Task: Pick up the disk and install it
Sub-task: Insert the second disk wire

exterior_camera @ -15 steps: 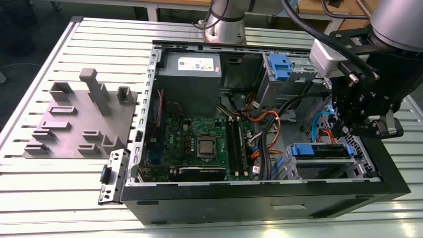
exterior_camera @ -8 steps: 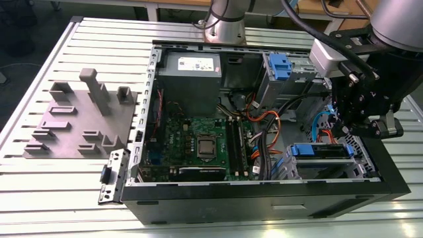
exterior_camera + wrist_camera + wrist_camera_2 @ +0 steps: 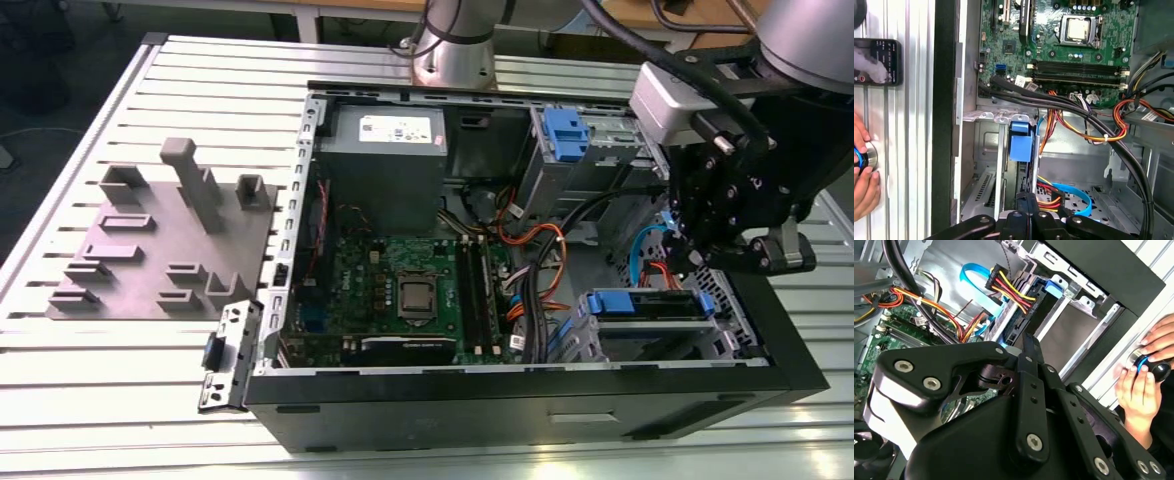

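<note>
The disk (image 3: 645, 303), silver in a blue plastic bracket, sits inside the lower drive cage at the front right of the open computer case (image 3: 534, 400). In both wrist views it is seen edge-on, its blue bracket tab (image 3: 1020, 142) (image 3: 1051, 288) toward the case wall. A yellow-red-black power plug (image 3: 1004, 284) and a blue data cable (image 3: 974, 275) lie at its inner end. My gripper (image 3: 694, 262) (image 3: 1029, 344) (image 3: 1026, 199) hangs inside the case just above the disk's cabled end, shut, with nothing seen between its fingers.
A cable bundle (image 3: 1089, 120) crosses between the motherboard (image 3: 400, 290) and the cage. The grey power-supply box (image 3: 387, 150) and a second blue-tabbed bay (image 3: 567, 135) sit at the back. A grey fixture plate (image 3: 160, 240) lies on the exterior view's left. A person's hand (image 3: 1139, 385) holds a round knob beside the case.
</note>
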`<state>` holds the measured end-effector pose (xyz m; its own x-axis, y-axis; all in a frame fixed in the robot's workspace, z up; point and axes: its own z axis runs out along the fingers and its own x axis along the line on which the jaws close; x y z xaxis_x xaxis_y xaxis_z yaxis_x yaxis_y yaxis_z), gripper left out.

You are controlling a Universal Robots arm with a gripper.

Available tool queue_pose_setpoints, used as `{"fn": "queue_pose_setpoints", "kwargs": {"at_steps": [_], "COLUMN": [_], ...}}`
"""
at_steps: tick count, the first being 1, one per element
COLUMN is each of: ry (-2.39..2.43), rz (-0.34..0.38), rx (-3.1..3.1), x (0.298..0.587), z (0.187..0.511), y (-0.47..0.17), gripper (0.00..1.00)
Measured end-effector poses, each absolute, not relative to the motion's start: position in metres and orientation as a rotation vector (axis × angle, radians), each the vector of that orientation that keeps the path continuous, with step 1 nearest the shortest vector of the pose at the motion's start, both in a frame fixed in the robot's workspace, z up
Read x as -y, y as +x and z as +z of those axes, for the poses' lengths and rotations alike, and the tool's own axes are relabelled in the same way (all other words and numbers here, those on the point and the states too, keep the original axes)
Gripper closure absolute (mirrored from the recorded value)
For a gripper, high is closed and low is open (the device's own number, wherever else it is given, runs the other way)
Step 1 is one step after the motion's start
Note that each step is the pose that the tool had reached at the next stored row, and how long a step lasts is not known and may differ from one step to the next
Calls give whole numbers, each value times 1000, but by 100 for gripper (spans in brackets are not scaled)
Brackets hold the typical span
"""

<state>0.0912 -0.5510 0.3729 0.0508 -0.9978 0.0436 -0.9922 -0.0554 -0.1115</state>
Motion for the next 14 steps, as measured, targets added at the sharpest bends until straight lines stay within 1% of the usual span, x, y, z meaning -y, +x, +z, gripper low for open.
{"fn": "queue_pose_setpoints", "kwargs": {"at_steps": [14], "ry": [-2240], "rz": [-164], "rx": [-2124], "x": [532], "z": [373], "y": [92], "gripper": [89]}}
